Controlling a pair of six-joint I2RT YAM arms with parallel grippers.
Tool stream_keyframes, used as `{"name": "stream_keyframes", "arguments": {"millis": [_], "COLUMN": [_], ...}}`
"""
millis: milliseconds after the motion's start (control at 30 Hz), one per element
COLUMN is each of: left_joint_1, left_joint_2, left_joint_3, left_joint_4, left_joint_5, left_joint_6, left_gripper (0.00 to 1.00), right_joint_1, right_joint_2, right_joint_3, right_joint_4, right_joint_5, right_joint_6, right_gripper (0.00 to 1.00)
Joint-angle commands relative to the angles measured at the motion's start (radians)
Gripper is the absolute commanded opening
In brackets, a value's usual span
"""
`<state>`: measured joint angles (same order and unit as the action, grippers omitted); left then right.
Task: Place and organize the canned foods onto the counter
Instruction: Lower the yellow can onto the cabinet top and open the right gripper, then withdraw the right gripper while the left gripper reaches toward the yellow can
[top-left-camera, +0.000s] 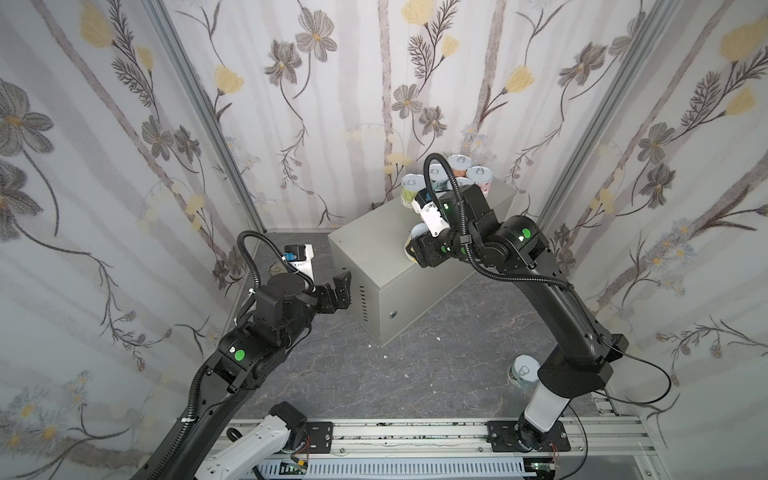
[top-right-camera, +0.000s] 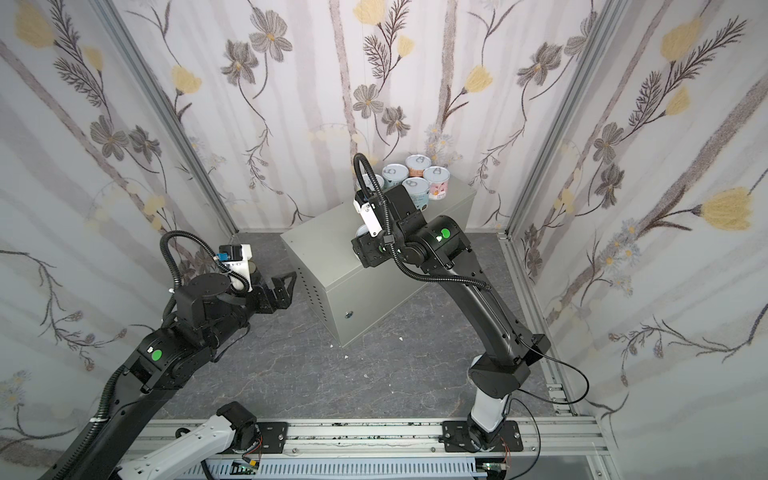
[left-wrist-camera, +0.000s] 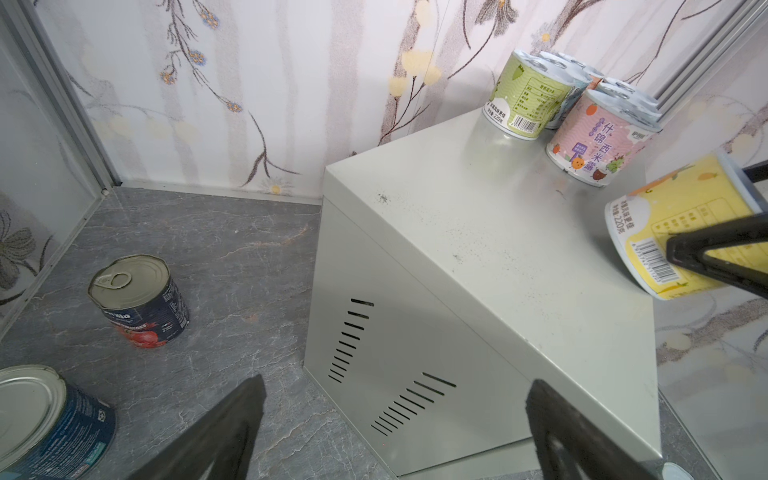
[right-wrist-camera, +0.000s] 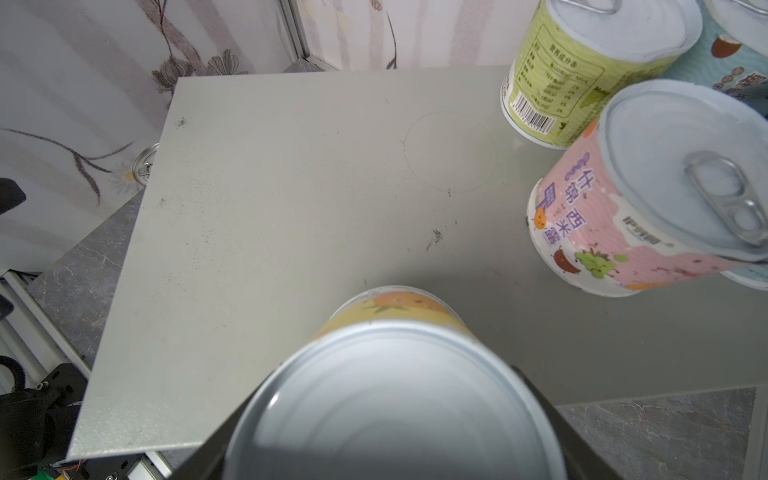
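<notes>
One yellow can (left-wrist-camera: 673, 232) is leaning well off upright, its long axis slanting over the desk (top-left-camera: 374, 245), with the right claw (right-wrist-camera: 390, 428) clamping its sides. Several short cans (top-right-camera: 415, 183) are standing upright, bunching at the desk's far end. On the floor (left-wrist-camera: 249, 257) a navy-red can (left-wrist-camera: 141, 303) and a blue can (left-wrist-camera: 54, 424) are standing. The left claw (left-wrist-camera: 397, 390) is hovering wide open by the desk's vented end

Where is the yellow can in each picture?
Top view: yellow can just right of middle, peeking from under the right arm.
Top view: the can near the middle, mostly hidden.
Left wrist: right edge, tilted.
Right wrist: bottom middle, close up.
Shared landmark: the grey cabinet below it.
</notes>
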<state>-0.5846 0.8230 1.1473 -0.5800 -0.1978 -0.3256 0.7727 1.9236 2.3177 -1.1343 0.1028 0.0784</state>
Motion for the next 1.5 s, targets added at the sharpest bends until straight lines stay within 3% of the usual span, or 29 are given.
{"name": "stream_keyframes", "arguments": {"millis": [0,300,633,1000,1233,1467], "left_joint_1": [0.001,0.002,0.001,0.001,0.001,0.001], "left_joint_2": [-0.002,0.001,-0.002,-0.016,-0.034,-0.063], "left_joint_3": [-0.002,-0.006,-0.003,0.001,-0.001,0.04], "left_joint_4": [0.015,0.017,0.015,0.011,0.005,0.002], "left_joint_5": [-0.005,-0.006,-0.009,-0.013,-0.003,0.098], "left_joint_6": [0.007,0.01,0.016,0.016,0.028,0.098], "left_gripper": [1.0,1.0,1.0,1.0,1.0,1.0], "right_joint_1": [0.0,0.0,-0.003,-0.004,-0.004,-0.004], "right_joint_2": [0.025,0.059,0.097,0.097,0.03,-0.053], "right_joint_3": [0.003,0.012,0.012,0.012,0.012,0.009], "right_joint_4": [0.055,0.109,0.175,0.213,0.272,0.294], "right_joint_5": [-0.001,-0.027,-0.05,-0.052,-0.051,-0.035], "right_joint_6": [-0.007,-0.011,-0.011,-0.02,-0.02,-0.02], "right_gripper": [0.56,0.71,0.79,0.99,1.0,1.0]}}
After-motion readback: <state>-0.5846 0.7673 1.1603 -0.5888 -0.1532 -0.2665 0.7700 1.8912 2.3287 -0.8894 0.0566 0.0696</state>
